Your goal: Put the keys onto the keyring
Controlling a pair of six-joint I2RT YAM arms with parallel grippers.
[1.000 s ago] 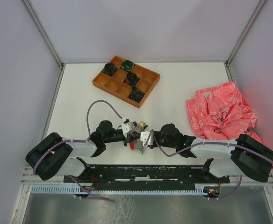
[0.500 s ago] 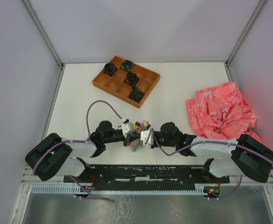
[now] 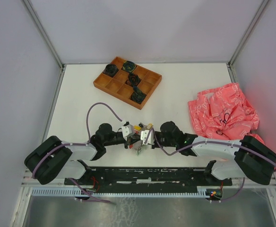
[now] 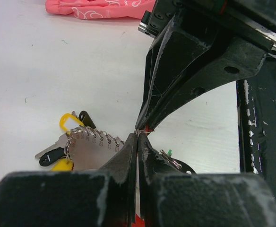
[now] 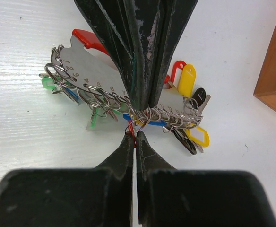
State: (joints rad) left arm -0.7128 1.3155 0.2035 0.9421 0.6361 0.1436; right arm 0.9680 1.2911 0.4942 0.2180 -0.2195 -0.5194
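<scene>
Above the white worktop (image 3: 190, 85), near the arm bases, the keyring (image 5: 88, 75), with keys (image 5: 187, 78) bunched on it, is being clamped by both the left end effector (image 4: 137, 136) and the right end effector (image 5: 135, 137), tip to tip.

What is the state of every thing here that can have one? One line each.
left gripper: shut, tips at the keyring.
right gripper: shut, tips meeting the left gripper's.
keyring: between both grippers, edge strung with small rings.
keys: clustered around the keyring, tags showing.
wooden tray: coiled bundles in some compartments only.
pink bag: crumpled.
</scene>
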